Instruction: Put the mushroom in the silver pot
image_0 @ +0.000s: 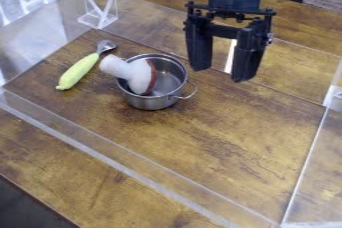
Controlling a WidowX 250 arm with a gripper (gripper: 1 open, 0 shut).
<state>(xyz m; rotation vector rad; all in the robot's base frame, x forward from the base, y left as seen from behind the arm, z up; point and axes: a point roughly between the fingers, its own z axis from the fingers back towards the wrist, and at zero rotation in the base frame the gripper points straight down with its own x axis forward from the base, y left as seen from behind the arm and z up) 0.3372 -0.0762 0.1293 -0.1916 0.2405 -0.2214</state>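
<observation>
While the gripper (pixel 222 72) hangs over the wooden table (pixel 227 152), right of the pot (pixel 154 83) and clear of it, its two dark fingers (pixel 199 44) stand wide apart with nothing between them. The mushroom (pixel 123 66) lies tilted across the pot's left rim, reddish cap dipping toward the inside, white stalk poking out up-left. Just left of it, a yellow-green corn (pixel 78 70) lies on the wood, near the stalk
</observation>
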